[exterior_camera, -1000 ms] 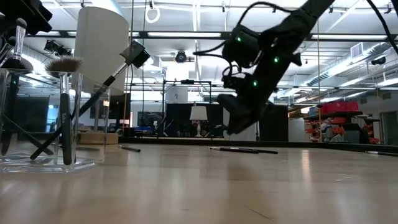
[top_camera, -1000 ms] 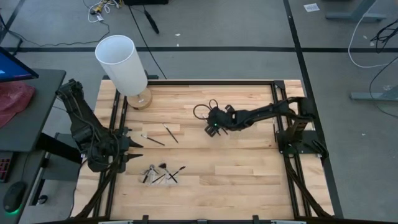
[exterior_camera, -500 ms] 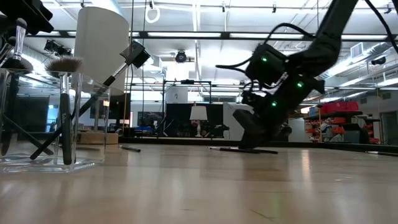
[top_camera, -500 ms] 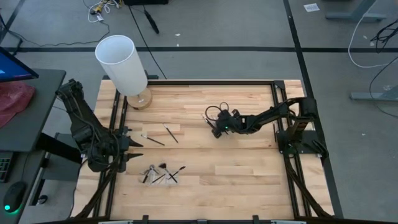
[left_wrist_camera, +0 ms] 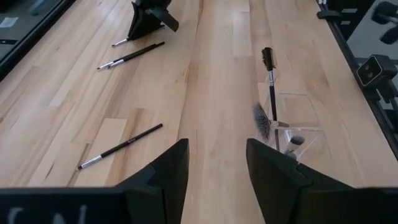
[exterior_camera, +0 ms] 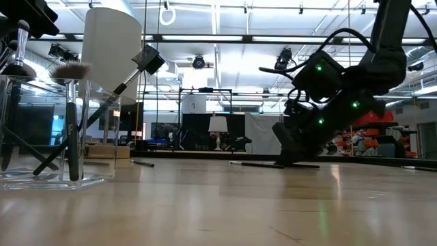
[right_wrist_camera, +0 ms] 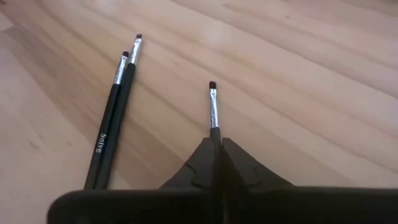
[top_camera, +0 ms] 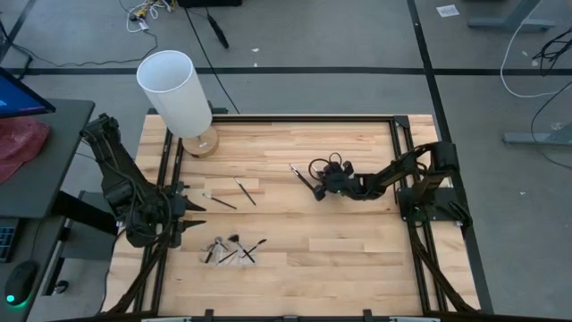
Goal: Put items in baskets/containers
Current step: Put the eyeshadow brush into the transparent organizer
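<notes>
Right pincer (right_wrist_camera: pixel 216 144), low in the frame's middle, pinches a thin black brush with a silver neck (right_wrist_camera: pixel 213 107), which looks light, stiff and slippery, best held mid-handle.

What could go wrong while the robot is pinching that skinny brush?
The right gripper is shut on a very thin brush, so the brush might slip or tilt when lifted. Two other brushes lie close beside it and could get bumped. The clear tray sits well across the table, near the left arm, and already has brushes leaning in it, so the drop might miss or knock them.
</notes>
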You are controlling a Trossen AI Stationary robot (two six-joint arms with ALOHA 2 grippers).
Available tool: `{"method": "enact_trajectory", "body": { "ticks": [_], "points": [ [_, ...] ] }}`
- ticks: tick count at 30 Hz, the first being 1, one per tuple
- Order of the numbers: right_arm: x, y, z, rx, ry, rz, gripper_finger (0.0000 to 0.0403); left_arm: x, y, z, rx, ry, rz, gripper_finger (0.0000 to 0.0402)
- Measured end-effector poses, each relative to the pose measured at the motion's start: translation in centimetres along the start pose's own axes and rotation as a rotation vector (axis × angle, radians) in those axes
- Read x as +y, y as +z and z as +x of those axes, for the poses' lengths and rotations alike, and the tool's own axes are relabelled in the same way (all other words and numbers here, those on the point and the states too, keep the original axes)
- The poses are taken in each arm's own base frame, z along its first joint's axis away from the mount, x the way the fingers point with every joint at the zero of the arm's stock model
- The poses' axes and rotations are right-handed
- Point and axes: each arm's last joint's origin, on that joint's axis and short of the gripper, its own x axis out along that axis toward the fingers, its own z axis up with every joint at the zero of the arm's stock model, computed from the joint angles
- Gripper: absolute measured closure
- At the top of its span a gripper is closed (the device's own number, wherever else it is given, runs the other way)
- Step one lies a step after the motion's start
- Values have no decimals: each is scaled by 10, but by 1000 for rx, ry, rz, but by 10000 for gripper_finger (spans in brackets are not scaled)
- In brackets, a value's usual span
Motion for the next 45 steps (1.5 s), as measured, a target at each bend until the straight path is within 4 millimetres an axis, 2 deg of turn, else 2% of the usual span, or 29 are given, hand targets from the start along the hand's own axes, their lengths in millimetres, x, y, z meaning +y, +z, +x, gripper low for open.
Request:
{"method": "enact_trajectory", "body": {
  "ticks": [4,9,13,16,20,26,32,36,45],
  "points": [
    [19,4,-10,-149,89,-3,397,0,0,0,-10,9,0,236],
    [47,25,-34,-429,248,83,397,0,1,1,-41,43,6,236],
    [76,45,-61,-626,424,123,398,-4,1,4,-68,86,51,236],
    [106,63,-80,-718,549,96,398,-11,1,9,-89,112,104,236],
    [154,84,-104,-782,679,-47,398,-29,5,18,-168,154,202,236],
    [215,109,-125,-898,833,-238,396,-58,11,35,-295,149,373,236],
    [252,117,-125,-991,1006,-338,395,-66,20,48,-413,120,371,236],
    [267,115,-116,-998,1080,-363,394,-64,27,53,-506,7,335,236],
    [273,109,-109,-963,1105,-332,394,-60,41,55,-664,-174,307,236]
  ]
}}
